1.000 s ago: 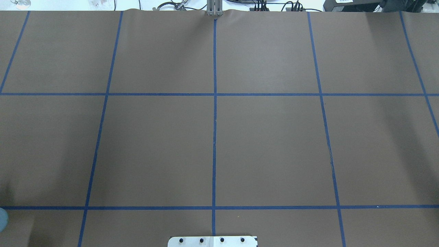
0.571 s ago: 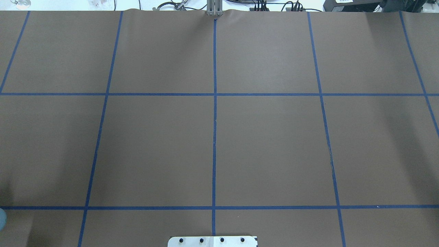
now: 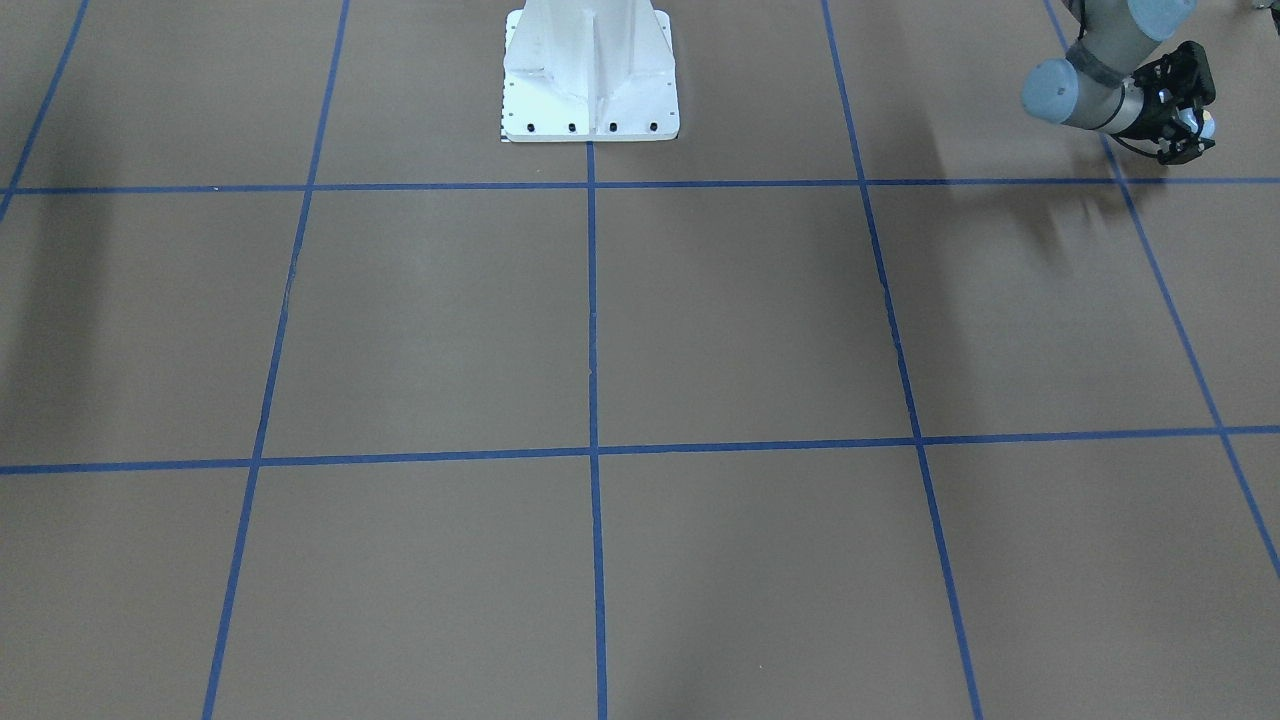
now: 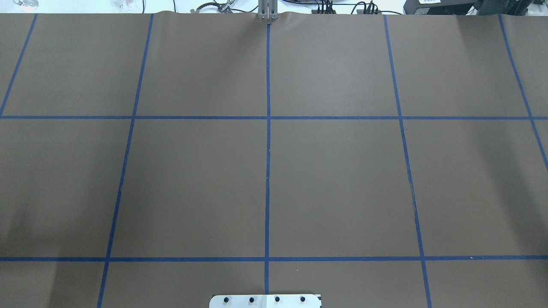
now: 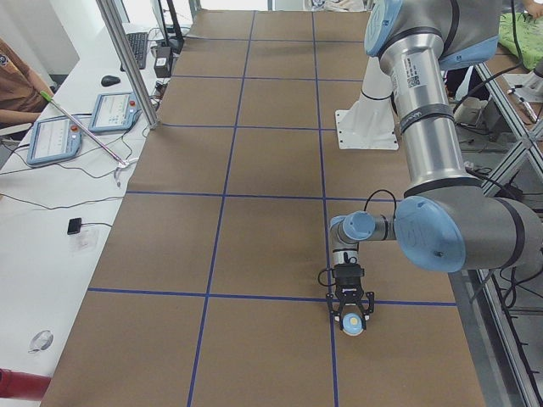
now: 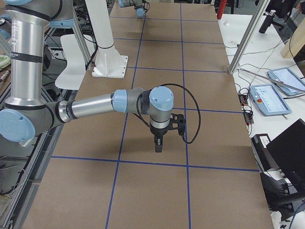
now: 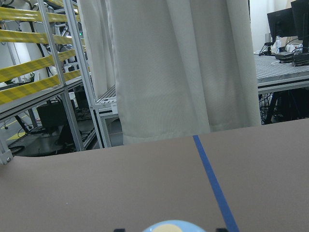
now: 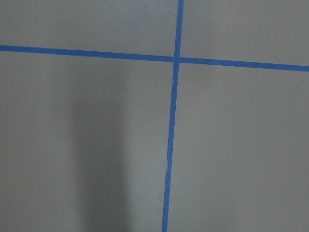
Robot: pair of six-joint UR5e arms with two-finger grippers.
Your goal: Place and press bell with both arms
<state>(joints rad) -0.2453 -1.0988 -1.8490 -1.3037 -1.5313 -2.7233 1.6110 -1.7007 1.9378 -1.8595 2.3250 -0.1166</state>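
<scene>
Desk: brown paper covered the long desk [image 4: 192,184], and blue tape lines [image 4: 267,171] cut it into squares.
Background: an off-white pleated curtain [image 7: 183,67] hung beyond the desk's end in the left wrist view.
Left arm: the grey jointed left arm [image 5: 433,153] with light-blue caps reached down toward the robot's left end of the desk, its wrist low by a tape crossing.
Right arm: the matching grey right arm [image 6: 90,109] stretched level over the desk at the opposite end, its wrist turned downward.
Pedestal: the white bolted pedestal [image 3: 590,70] stood at the robot-side edge, on the middle tape line.
Left tool: the black two-finger left tool [image 5: 351,315] was clamped on the bell, one finger on either side of it.
Right tool: the black right tool [image 6: 158,145] pointed straight down over the paper near a tape line; whether its fingers were parted or together could not be told.
Bell: the small light-blue dome bell [image 5: 351,323] with a cream button sat between the left tool's fingers beside the tape crossing, with the button turned toward the desk's end; it was held up off the desk.
</scene>
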